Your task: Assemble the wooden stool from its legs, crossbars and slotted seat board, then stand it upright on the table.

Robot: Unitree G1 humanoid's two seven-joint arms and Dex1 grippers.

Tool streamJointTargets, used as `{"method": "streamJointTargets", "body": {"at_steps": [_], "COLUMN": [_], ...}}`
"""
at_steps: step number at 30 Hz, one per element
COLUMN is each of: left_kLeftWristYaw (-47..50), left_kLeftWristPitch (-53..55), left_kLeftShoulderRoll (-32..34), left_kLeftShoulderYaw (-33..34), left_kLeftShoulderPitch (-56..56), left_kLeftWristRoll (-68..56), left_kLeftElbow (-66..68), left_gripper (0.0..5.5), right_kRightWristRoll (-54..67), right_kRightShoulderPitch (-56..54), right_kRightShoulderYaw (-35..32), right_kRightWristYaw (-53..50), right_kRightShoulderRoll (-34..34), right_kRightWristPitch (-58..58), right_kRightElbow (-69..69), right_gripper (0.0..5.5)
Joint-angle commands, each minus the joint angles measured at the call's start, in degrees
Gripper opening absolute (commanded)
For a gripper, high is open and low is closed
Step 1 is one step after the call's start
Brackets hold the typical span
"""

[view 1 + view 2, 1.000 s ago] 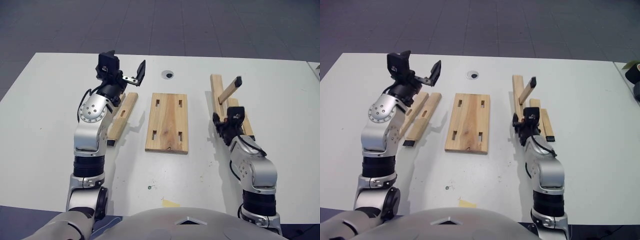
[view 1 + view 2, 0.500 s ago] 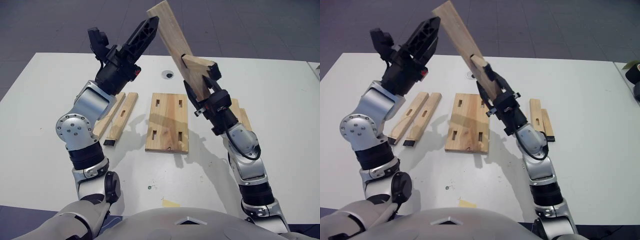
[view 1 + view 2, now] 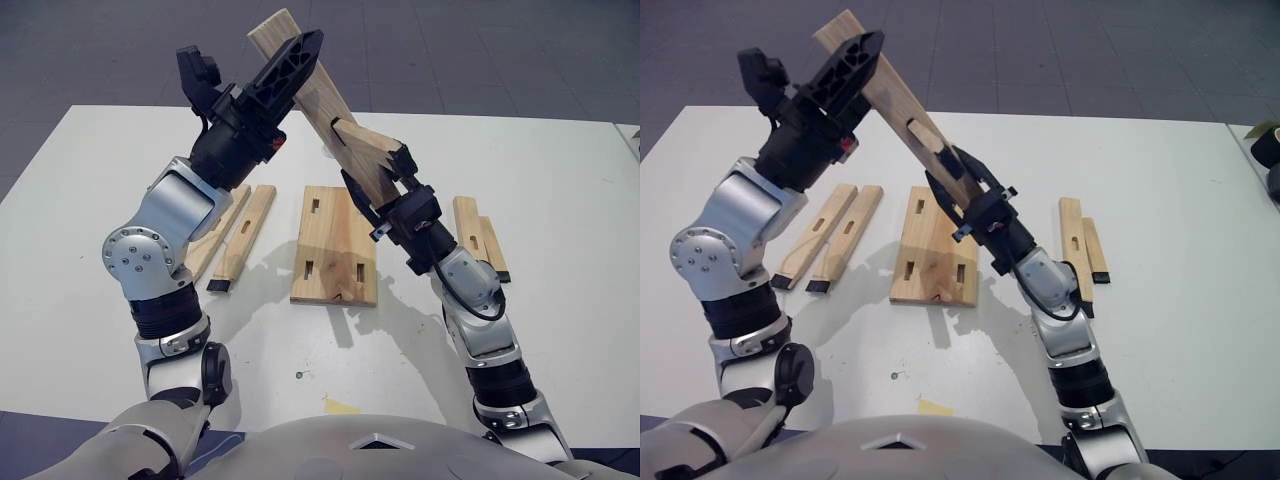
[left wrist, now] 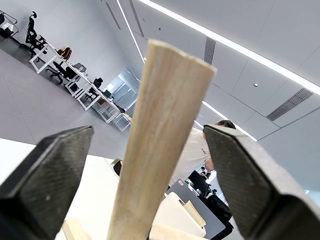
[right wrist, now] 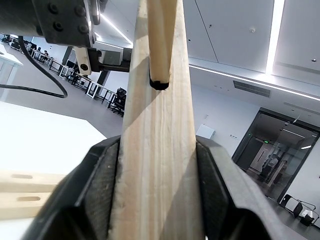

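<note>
Right gripper [image 5: 157, 165]: clamped on lower end of leg [image 3: 322, 100], held tilted above worktop [image 3: 80, 200] middle
Crossbar [image 3: 372, 147]: plugged into leg's slot
Left gripper [image 4: 150, 175]: wide open, straddling leg's upper end, gap each side
Seat board [image 3: 335, 250]: flat, worktop middle
Left pair [image 3: 240, 235]: two slotted pieces toward left edge
Right pair [image 3: 478, 235]: two pieces toward right edge

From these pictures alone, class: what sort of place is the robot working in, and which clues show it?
Probably an open-plan office or lab: rows of desks with office chairs stand behind, light strips run overhead, and the white table stands on grey floor tiles.
</note>
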Motion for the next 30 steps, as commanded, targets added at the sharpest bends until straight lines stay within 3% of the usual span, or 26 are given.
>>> {"method": "streamJointTargets", "body": {"at_steps": [1,10,17,18,24,30], "left_kLeftWristYaw": [-0.8,-1.0,-2.0,-2.2,-0.2,0.9], "left_kLeftWristPitch": [-0.2,-1.3,-2.0,-2.7,-11.5,-17.1], "left_kLeftShoulderRoll": [1.4,2.4,3.1,3.2,6.2,9.4], "left_kLeftShoulderYaw": [-1.6,-2.9,-3.4,-3.4,-1.8,4.4], "left_kLeftShoulderPitch": [0.0,0.5,0.2,0.0,-5.0,-8.4], "left_kLeftWristRoll": [0.1,0.4,0.6,1.5,17.2,24.5], "left_kLeftElbow": [-0.9,-0.7,-0.8,-0.9,1.6,6.6], "left_gripper": [3.22,1.55,1.38,1.38,1.02,1.02], "right_kRightWristRoll": [-0.3,-0.6,-0.4,-0.2,0.4,-4.0], "right_kRightShoulderPitch": [-0.9,-0.7,-0.9,-0.9,0.6,4.1], "right_kRightShoulderYaw": [-0.1,0.2,0.1,0.0,-1.9,-5.2], "right_kRightWristYaw": [0.2,-0.1,0.2,0.0,-0.4,0.2], "right_kRightShoulderRoll": [0.2,0.6,0.8,1.0,0.4,-5.9], "right_kRightWristPitch": [-0.1,0.4,1.5,2.5,6.6,11.5], "right_kRightElbow": [-0.6,-0.9,-1.5,-1.8,0.0,4.9], "right_gripper": [2.05,2.05,2.05,2.42,3.34,4.42]}}
